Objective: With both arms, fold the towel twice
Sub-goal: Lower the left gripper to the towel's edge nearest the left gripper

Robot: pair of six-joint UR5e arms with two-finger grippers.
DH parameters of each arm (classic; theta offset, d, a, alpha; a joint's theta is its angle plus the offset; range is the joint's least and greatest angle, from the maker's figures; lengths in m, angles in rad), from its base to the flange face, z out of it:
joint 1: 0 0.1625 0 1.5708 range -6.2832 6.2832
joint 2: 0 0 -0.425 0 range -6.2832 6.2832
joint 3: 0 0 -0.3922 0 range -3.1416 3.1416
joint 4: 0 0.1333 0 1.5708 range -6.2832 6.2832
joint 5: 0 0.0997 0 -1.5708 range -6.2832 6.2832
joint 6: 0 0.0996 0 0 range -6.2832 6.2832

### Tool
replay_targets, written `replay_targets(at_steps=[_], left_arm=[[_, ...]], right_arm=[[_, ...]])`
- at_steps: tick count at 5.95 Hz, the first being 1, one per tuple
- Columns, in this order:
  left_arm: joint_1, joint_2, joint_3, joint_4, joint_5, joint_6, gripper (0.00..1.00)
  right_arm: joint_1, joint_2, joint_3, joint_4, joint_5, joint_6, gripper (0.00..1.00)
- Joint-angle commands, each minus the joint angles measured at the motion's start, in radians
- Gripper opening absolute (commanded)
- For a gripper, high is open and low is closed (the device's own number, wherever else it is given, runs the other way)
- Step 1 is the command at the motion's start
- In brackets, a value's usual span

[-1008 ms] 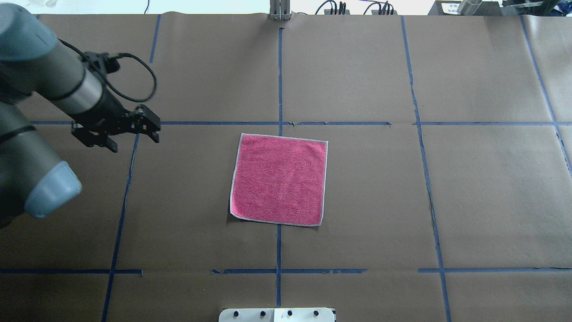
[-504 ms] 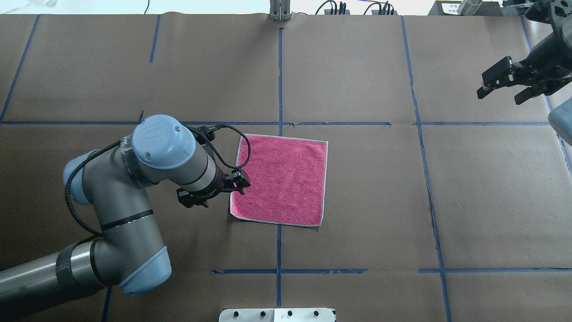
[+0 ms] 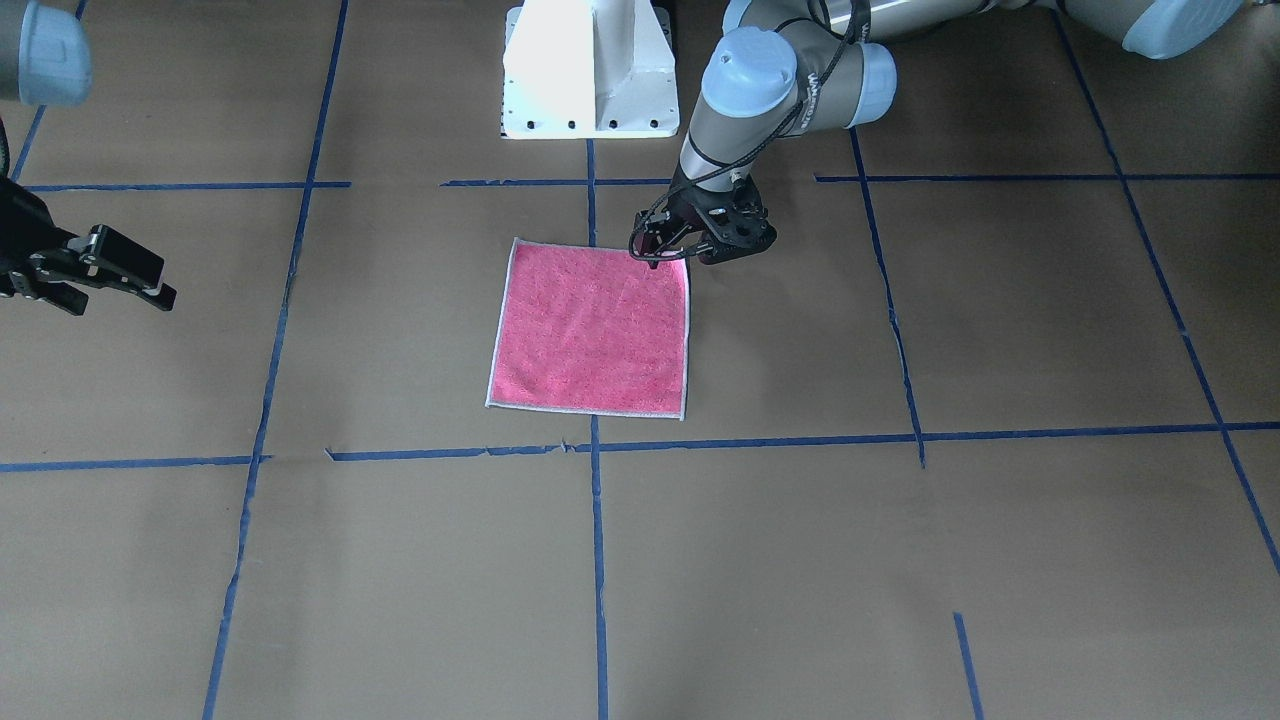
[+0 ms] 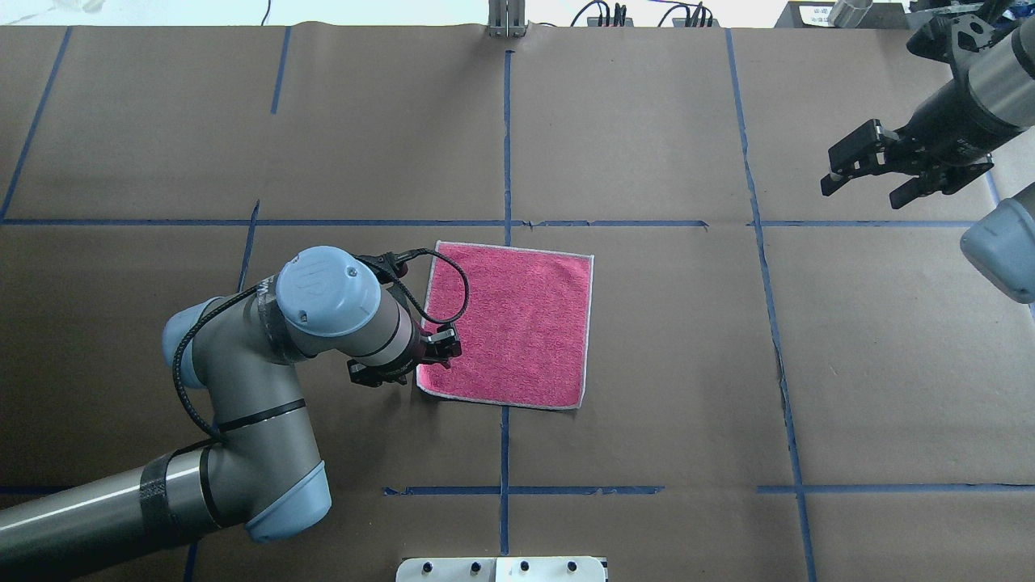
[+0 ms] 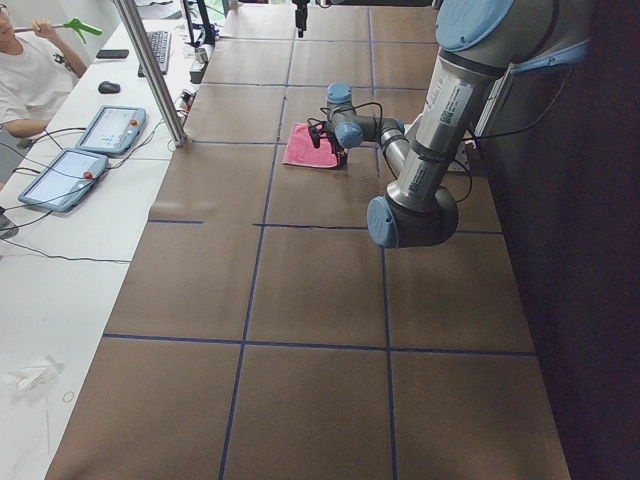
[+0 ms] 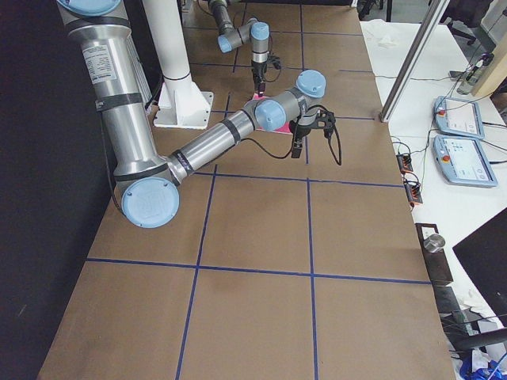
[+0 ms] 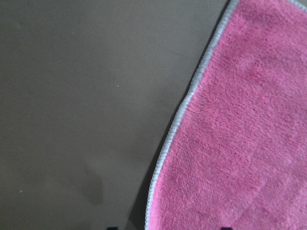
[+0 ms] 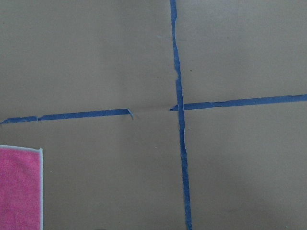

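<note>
The towel (image 4: pixel 517 323) lies flat on the brown paper, pink-red face up with its pale grey border showing; it also shows in the front view (image 3: pixel 590 330). My left gripper (image 4: pixel 407 361) is open and low at the towel's left edge, near its near-left corner (image 3: pixel 692 248). The left wrist view shows that border (image 7: pixel 184 103) running between the two fingertips, with the pink cloth (image 7: pixel 240 134) at its right. My right gripper (image 4: pixel 859 196) (image 3: pixel 130 300) is open and empty, far to the right of the towel. The right wrist view catches only a towel corner (image 8: pixel 19 187).
Blue tape lines (image 4: pixel 505 153) grid the brown paper. The white pedestal base (image 3: pixel 590 70) stands at the robot's side of the table. A metal post (image 4: pixel 505 20) and cables stand at the far edge. An operator (image 5: pixel 30 70) and tablets are beside the table.
My left arm swung from the far left down to the towel's near-left edge. My right arm came into view at the right and moved leftward. The towel has not moved.
</note>
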Motion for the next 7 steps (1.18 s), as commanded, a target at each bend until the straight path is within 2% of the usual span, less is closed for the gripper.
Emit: replay_targets(at_steps=[1, 3, 7], left_arm=[[0.004, 0.002, 0.007, -0.006, 0.001, -0.004, 0.55], [0.005, 0.003, 0.007, -0.006, -0.002, -0.002, 0.53], [0.005, 0.005, -0.015, 0.007, -0.01, -0.004, 0.11]], right_arm=[[-0.02, -0.001, -0.003, 0.052, -0.001, 0.067, 1.0], [-0.02, -0.001, -0.006, 0.052, -0.001, 0.067, 1.0], [-0.02, -0.003, -0.007, 0.052, -0.001, 0.067, 1.0]])
